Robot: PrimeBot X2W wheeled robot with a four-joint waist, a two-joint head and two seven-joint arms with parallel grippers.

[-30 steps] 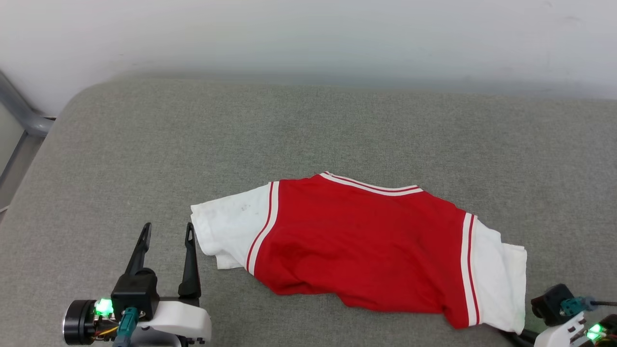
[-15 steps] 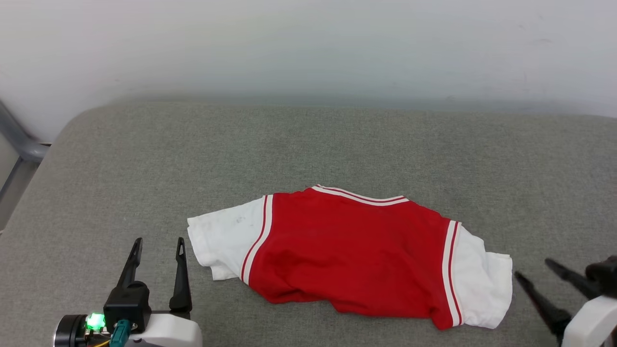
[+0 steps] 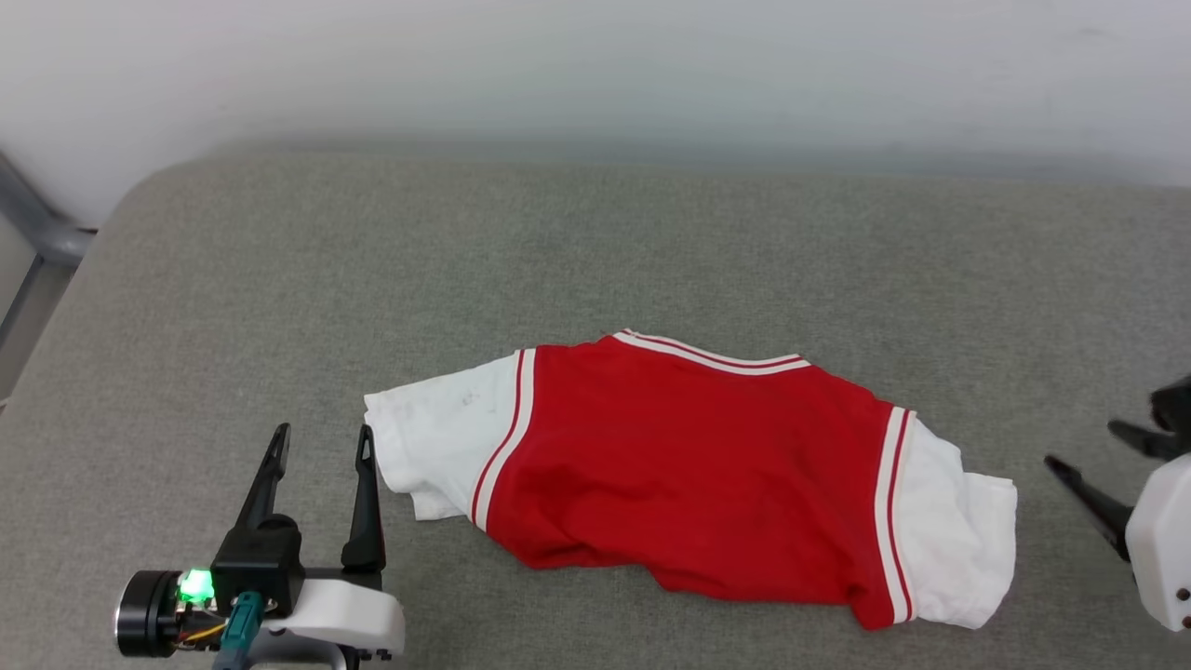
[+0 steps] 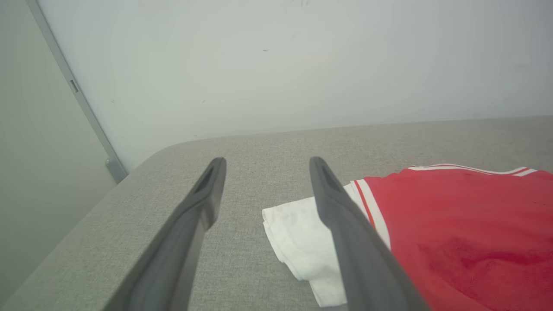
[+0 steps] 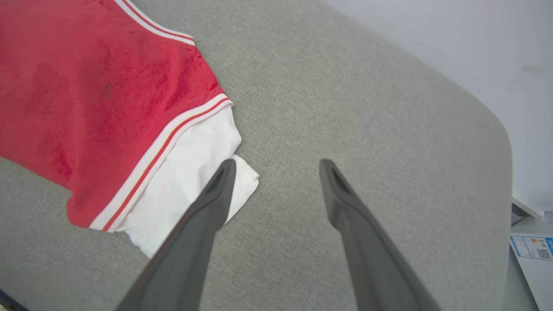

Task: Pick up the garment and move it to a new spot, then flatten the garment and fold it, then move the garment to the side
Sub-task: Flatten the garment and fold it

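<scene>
The red-and-white shirt (image 3: 689,475) lies rumpled on the grey cushion (image 3: 595,251), its length running side to side between two empty, spread-fingered grippers: the left gripper (image 3: 323,432) just beside one white sleeve (image 3: 437,447), the right gripper (image 3: 1082,444) slightly farther from the other.

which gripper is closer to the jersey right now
Left. The left gripper sits beside the jersey, its inner finger almost at the edge of the white sleeve. The right gripper is off the other sleeve, with a strip of grey surface between them.
</scene>
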